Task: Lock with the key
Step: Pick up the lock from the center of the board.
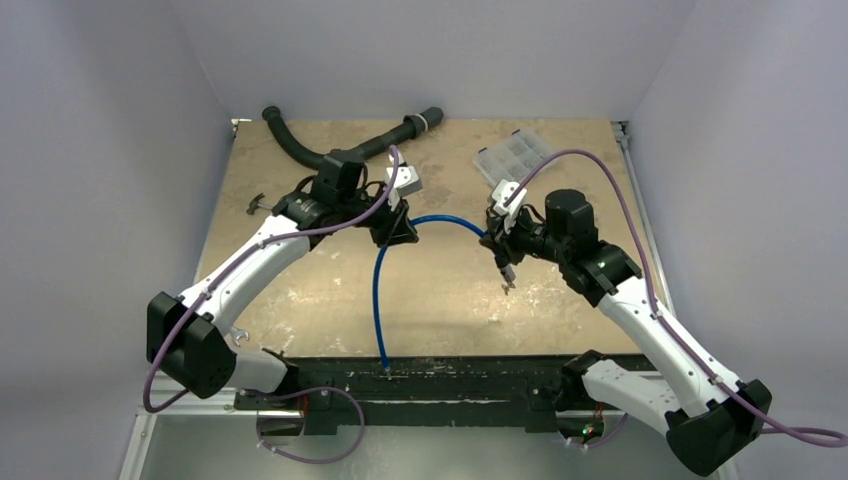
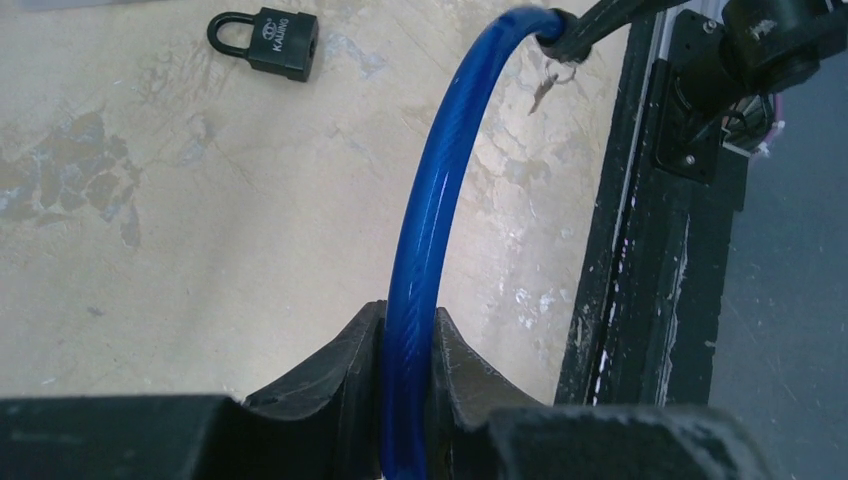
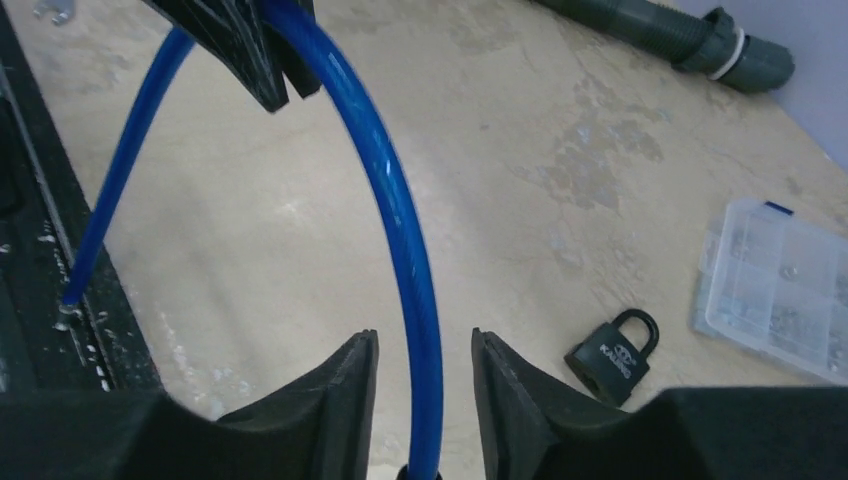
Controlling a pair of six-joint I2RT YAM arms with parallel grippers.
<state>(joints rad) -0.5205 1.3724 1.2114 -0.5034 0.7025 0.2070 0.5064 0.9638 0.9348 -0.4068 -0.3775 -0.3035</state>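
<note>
The left gripper [image 2: 408, 325] is clamped on the blue cable [image 1: 440, 220], holding its arch up off the table [image 1: 320, 300], I'd guess to steady it. Across the arch, the right gripper [image 3: 420, 345] has its jaws apart, and the cable runs loosely between them, not pinched. A small key [image 2: 545, 90] dangles at that end. The black padlock [image 3: 613, 355] lies flat on the table, apart from both.

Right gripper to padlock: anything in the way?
Only the blue cable. It runs between the open fingers of the right gripper, and the left gripper is shut on it. The padlock lies flat on the table off to one side; nothing else visible lies between them.
</note>
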